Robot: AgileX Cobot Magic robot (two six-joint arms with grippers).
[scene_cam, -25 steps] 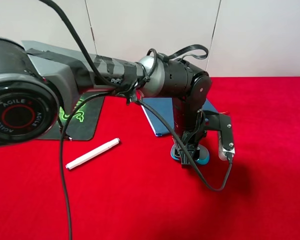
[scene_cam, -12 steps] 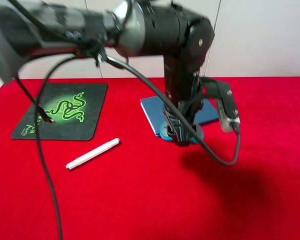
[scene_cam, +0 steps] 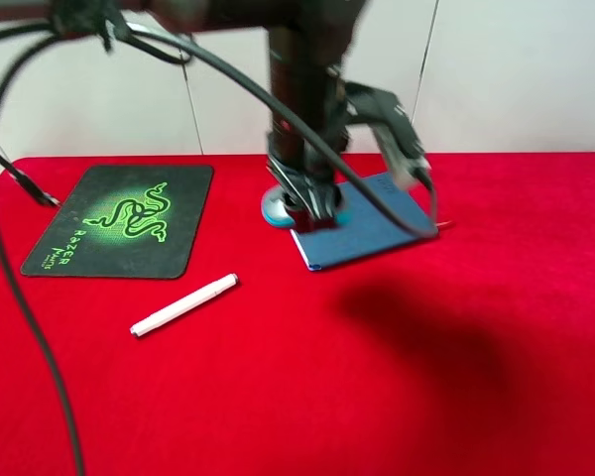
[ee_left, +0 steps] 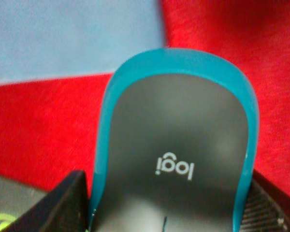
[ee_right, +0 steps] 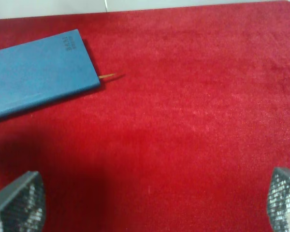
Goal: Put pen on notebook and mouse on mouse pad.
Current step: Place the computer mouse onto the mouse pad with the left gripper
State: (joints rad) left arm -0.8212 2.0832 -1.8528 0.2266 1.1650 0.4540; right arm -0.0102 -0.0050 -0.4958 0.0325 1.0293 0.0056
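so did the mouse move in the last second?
Yes. The left gripper has carried the mouse from the cloth in front of the notebook to the notebook's left edge, nearer the mouse pad.

Red-covered table [scene_cam: 535, 416] set against a pale wall [scene_cam: 526, 79].
From where I stand, a bright red, felt-like cloth [scene_cam: 228, 397] covers the tabletop from edge to edge. Behind it the plain off-white wall is split into panels by thin dark seams [scene_cam: 429, 59]. The light is soft and even, and a broad dim shadow [scene_cam: 426, 332] lies across the cloth's middle.
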